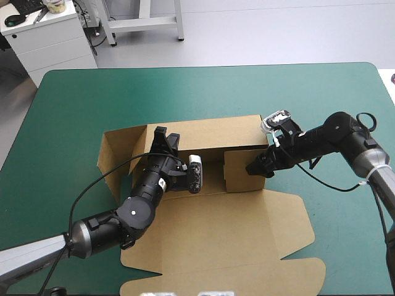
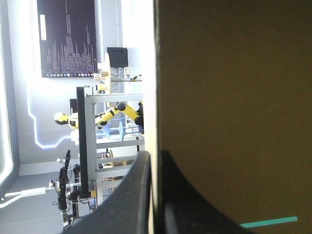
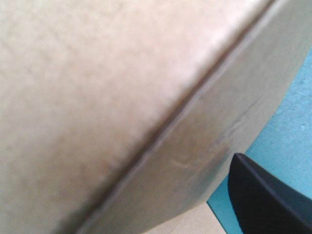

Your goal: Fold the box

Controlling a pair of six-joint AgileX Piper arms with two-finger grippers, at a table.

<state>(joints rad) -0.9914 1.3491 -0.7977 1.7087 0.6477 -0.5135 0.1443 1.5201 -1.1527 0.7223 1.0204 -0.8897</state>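
The brown box [image 1: 203, 132] stands mid-table with its back wall raised and its lid [image 1: 234, 234] flat toward the front edge. My left gripper [image 1: 163, 137] sits at the back wall's left part. In the left wrist view, the board's edge [image 2: 234, 97] runs between the all but shut fingers [image 2: 139, 195]. My right gripper [image 1: 254, 168] is at the box's right end, against the raised side wall. In the right wrist view the board [image 3: 97, 97] fills the picture. One black finger [image 3: 268, 200] stands far out to the side of it, and the other is hidden behind the board.
The box's left side flap [image 1: 117, 154] leans outward. A short wall piece [image 1: 242, 171] stands inside near the right end. Teal-green cover [image 1: 74, 105] shows behind the box and on both sides, widest at the far side and the left.
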